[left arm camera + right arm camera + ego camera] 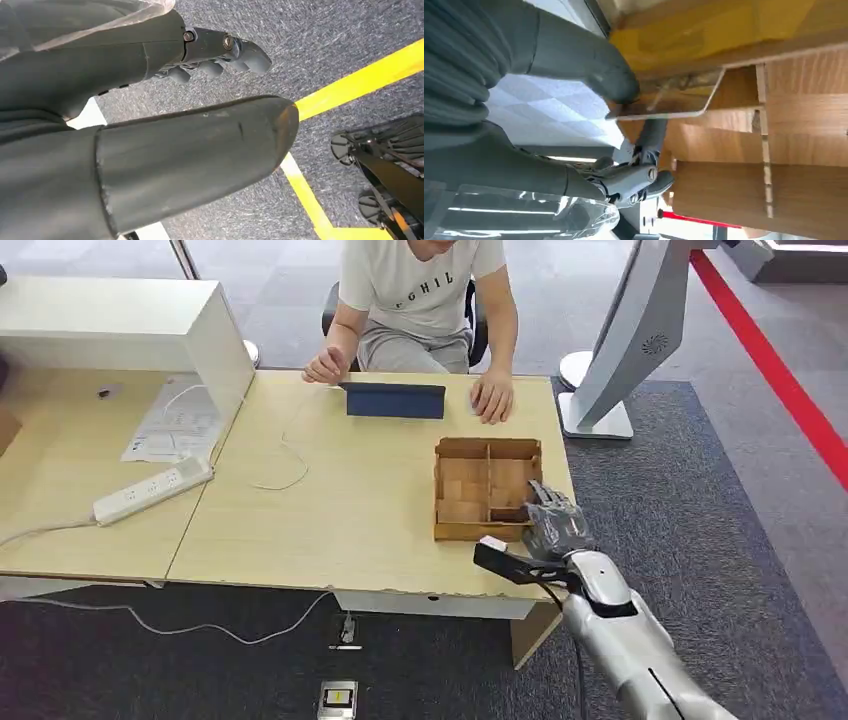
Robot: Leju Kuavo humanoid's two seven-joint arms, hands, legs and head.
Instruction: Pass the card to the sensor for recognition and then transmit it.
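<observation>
In the head view, the right hand [552, 523] is at the near right corner of the wooden divided box [487, 488], which I take as the landmark, and its dark fingers reach over the box's near right compartment. I count one box with several compartments, one dark blue tablet-like device [396, 399] beyond the box near the person [425, 295], probably the sensor, one white power strip [152, 490] far to the left of the box, and one sheet of paper [174, 423] beyond the strip. The card itself I cannot make out from here. In the left wrist view, the left hand [220, 52] hangs over grey carpet with yellow floor lines [320, 150]; its fingers are curled inward with nothing between them, so this hand is idle. In the right wrist view, one thin pale card [674, 100] stands inside a compartment of the box, and the thick thumb [619, 85] presses on its near face while dark fingers [651, 140] lie on the other side, so I judge the hand is pinching the card. To do this step well, I think the pinch should be firm before lifting, and the card should rise straight out along the partition so that its edge does not catch the wood.
</observation>
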